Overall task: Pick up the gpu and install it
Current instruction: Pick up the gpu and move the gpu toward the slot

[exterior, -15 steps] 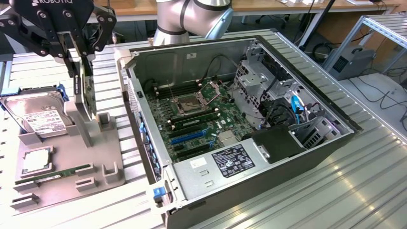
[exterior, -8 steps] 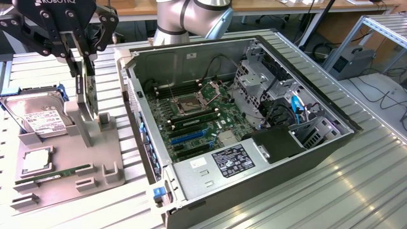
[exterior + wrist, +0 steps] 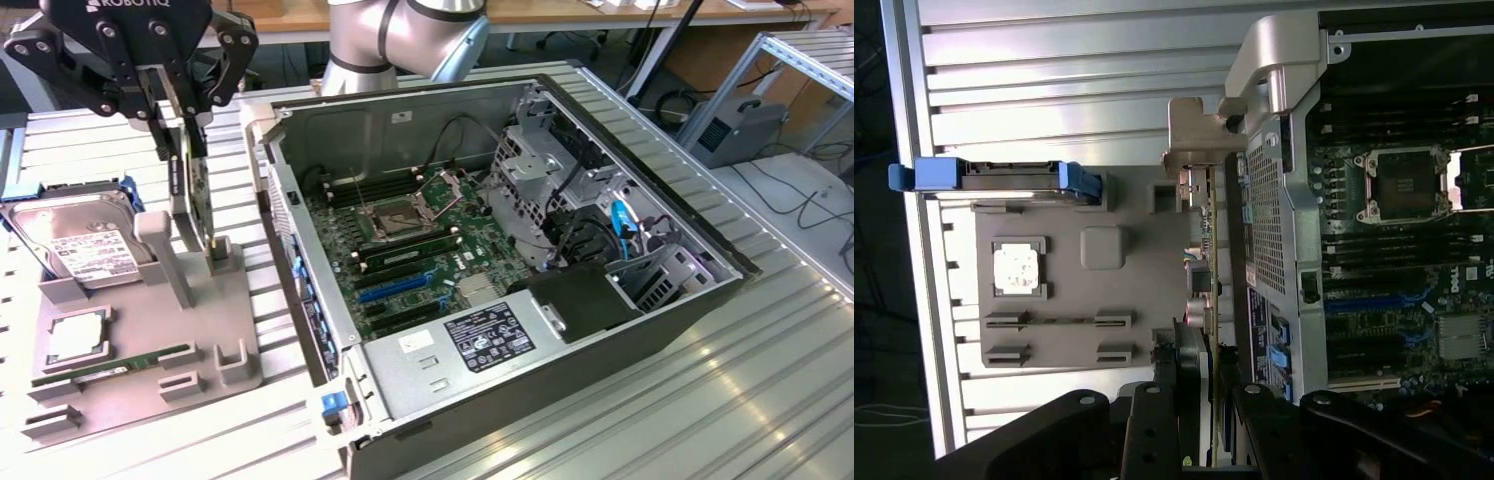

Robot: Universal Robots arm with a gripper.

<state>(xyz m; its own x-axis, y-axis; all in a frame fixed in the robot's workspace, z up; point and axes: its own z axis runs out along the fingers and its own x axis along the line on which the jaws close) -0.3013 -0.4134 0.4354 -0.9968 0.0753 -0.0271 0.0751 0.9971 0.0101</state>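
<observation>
The claw (image 3: 184, 125) is closed on the upper edge of the gpu (image 3: 194, 200), its two fingers pressing the card's faces. The gpu stands upright directly beneath the claw, its lower end at the grey holder (image 3: 147, 330) on the desk (image 3: 747, 400). I judge this the pick-up step, with the grasp made and the card not yet carried away. The open computer case (image 3: 601, 370) lies close beside the claw, and its near wall is just next to the card. Any lift calls for a straight pull along the card's plane, without twisting, and clearance from that wall.
</observation>
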